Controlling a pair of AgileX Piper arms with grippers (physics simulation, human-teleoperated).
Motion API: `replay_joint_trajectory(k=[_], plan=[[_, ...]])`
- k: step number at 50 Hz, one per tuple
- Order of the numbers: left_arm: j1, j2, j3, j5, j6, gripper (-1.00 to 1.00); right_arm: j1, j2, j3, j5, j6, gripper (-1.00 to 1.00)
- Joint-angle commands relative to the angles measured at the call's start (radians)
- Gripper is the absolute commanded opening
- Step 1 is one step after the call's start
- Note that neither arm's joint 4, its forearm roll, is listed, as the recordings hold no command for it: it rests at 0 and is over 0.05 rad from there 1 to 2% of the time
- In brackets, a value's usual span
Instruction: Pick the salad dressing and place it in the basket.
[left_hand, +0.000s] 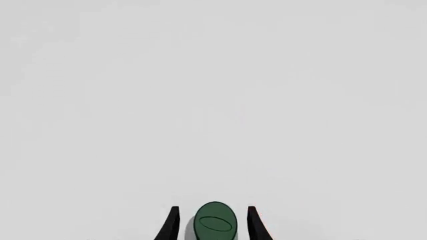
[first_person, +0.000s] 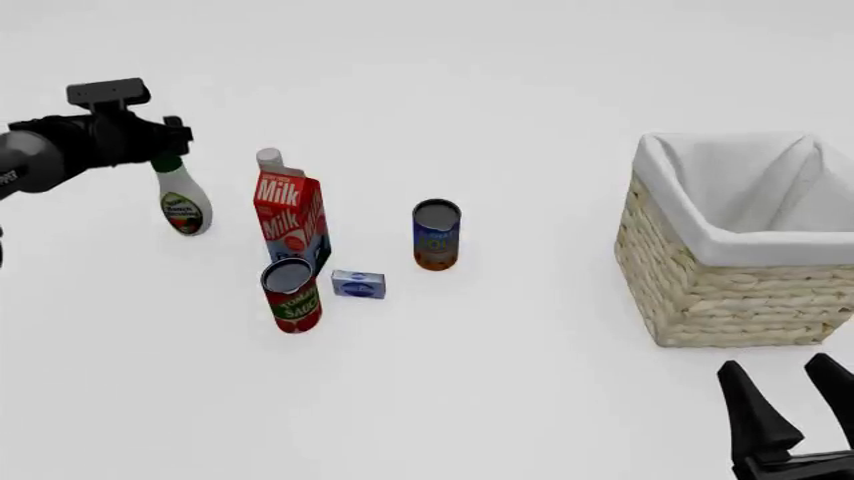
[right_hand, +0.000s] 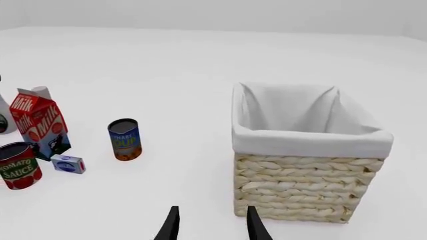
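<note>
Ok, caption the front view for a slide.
Left gripper around the dressing cap; milk, cans, basket on table; right gripper open.

Just right of the left gripper (first_person: 167, 150) stands the milk carton (first_person: 290, 215), with the tomato sauce can (first_person: 291, 295), small blue box (first_person: 358, 284) and soup can (first_person: 437, 234) beyond; past these, bare counter (first_person: 534, 330) runs open to the basket (first_person: 727, 290).

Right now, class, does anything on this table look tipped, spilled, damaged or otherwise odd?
Nothing is spilled or damaged. The dressing stands on the table, the left gripper's open fingers around its green cap. The milk carton, both cans, the small box and the basket stand upright.
</note>
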Motion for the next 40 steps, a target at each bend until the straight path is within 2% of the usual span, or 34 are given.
replay_joint_trajectory(k=[1,22,27,28,29,40], plan=[[-0.002,0.002,0.028,-0.018,-0.008,1.0,0.006,0.008,0.0,-0.012,-0.001,1.0],[-0.005,0.022,0.067,-0.054,-0.017,1.0,0.013,-0.01,0.0,0.001,-0.002,1.0],[0.017,-0.004,0.095,-0.092,0.02,1.0,0.012,-0.012,0.0,0.002,-0.002,1.0],[0.014,-0.017,0.106,-0.111,0.006,-1.0,0.014,-0.013,0.0,0.004,-0.002,1.0],[0.02,-0.031,0.117,-0.119,0.046,-1.0,0.013,-0.014,0.0,0.004,-0.002,1.0],[0.036,-0.09,0.147,-0.151,0.078,-1.0,0.012,-0.017,0.0,0.006,0.0,1.0]])
